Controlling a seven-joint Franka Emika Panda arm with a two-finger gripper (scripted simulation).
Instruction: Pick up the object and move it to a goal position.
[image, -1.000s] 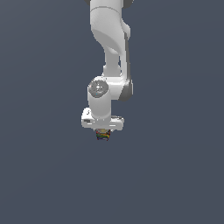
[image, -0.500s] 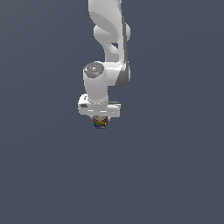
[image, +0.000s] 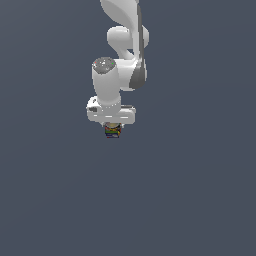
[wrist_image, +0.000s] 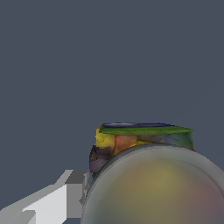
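Flat, even, shadowless light on blank grey; both renders soft, coarsely pixelated up close.

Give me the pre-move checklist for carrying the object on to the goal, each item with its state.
1. The object sits under the gripper: ok.
2. Fingers closed on it: cannot tell; the exterior view hides them, and the wrist view shows only one pale finger beside it.
3. Object clear of any surface: cannot tell; the backdrop is uniform.
4. Goal position visible: not ok; no marker shows in either view.
5. Obstacles nearby: ok; none visible.
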